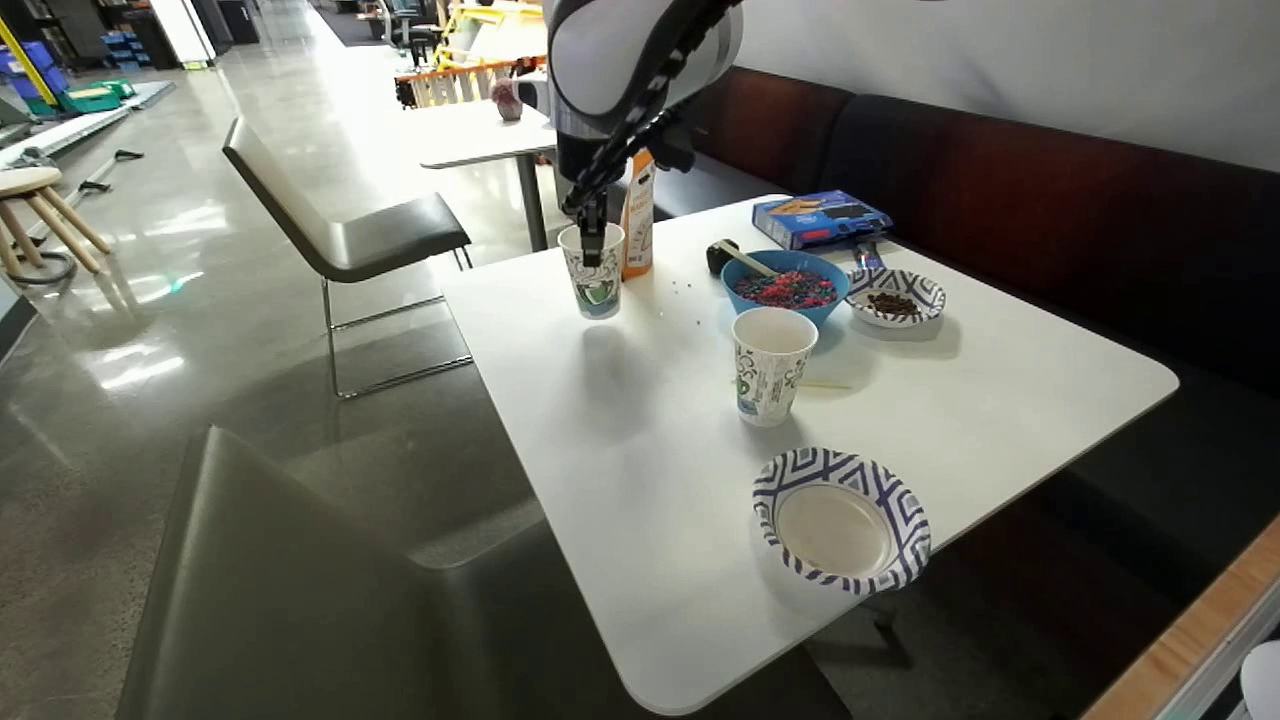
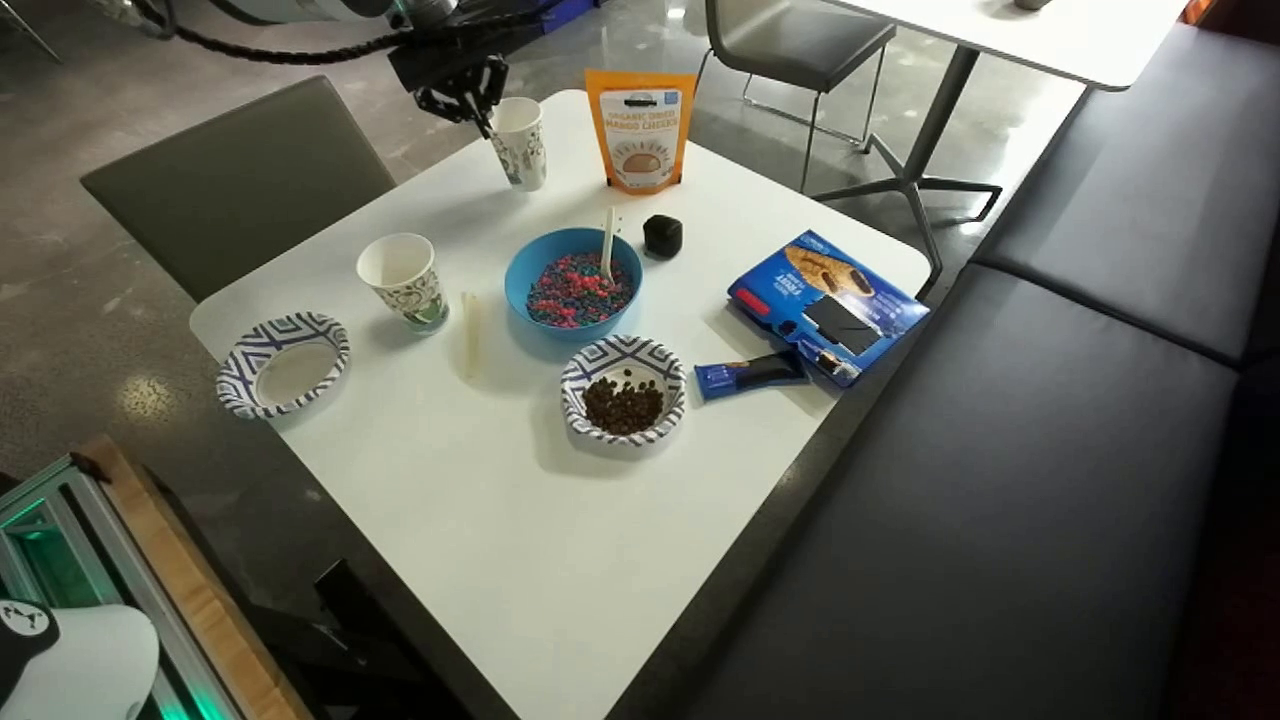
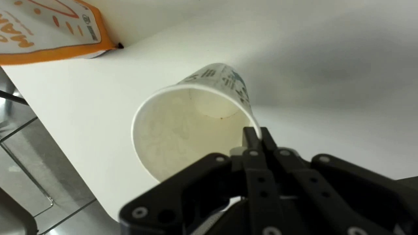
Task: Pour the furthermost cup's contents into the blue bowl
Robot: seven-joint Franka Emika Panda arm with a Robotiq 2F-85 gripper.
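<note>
Black in the wrist view, the gripper (image 3: 258, 134) has narrow, square-ended fingers (image 3: 250, 140) and round-cornered linkages (image 3: 203, 174) dotted with pale round screws (image 3: 140, 212) and small dark holes (image 3: 167, 216), while above it, in an exterior view, a ribbed-looking black cable (image 1: 655, 95) crosses a rounded white arm shell (image 1: 600, 60).

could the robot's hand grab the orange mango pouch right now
Probably not yet: the hand is clamped on the rim of the furthermost cup, so it would likely need to let go first, though the orange pouch stands nearby.

The end effector (image 3: 260, 138) points down from the arm (image 1: 600, 62); its fingers (image 3: 250, 139) nearly meet.
</note>
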